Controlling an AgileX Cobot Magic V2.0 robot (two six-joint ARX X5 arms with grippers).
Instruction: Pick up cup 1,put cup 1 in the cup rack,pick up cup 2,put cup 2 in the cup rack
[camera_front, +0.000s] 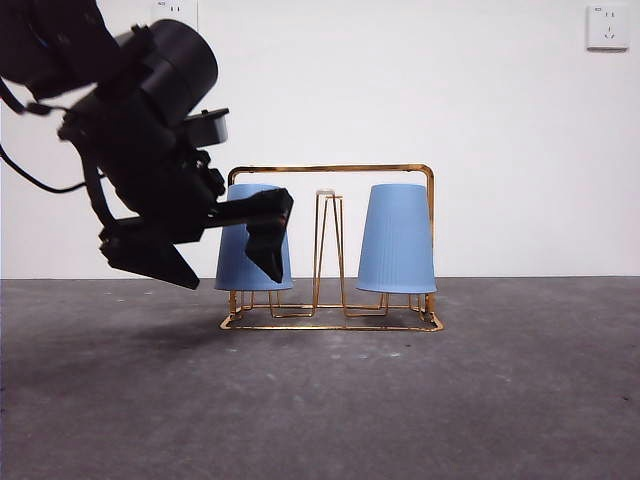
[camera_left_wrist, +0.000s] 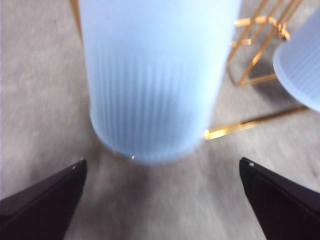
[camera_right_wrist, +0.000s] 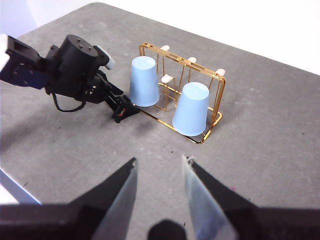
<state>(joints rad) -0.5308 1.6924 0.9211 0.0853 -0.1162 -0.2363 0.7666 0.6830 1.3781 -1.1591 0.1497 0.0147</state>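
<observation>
Two ribbed blue cups stand upside down on the gold wire cup rack (camera_front: 330, 168). One cup (camera_front: 238, 262) sits on the rack's left end, the other cup (camera_front: 396, 240) on its right end. My left gripper (camera_front: 235, 275) is open right beside the left-end cup (camera_left_wrist: 155, 75), with a jaw on either side of its rim and neither touching it. My right gripper (camera_right_wrist: 159, 162) hangs mostly closed and holding nothing, high above the table and well back from the rack (camera_right_wrist: 220, 100). From there I see both cups (camera_right_wrist: 144, 82) (camera_right_wrist: 192, 110) and the left gripper (camera_right_wrist: 122, 110).
The rack's middle prong (camera_front: 328, 240) stands bare between the cups. The left arm's dark body (camera_front: 140, 150) fills the upper left of the front view. The grey table (camera_front: 450, 400) spreads out around the rack, with a white wall behind it.
</observation>
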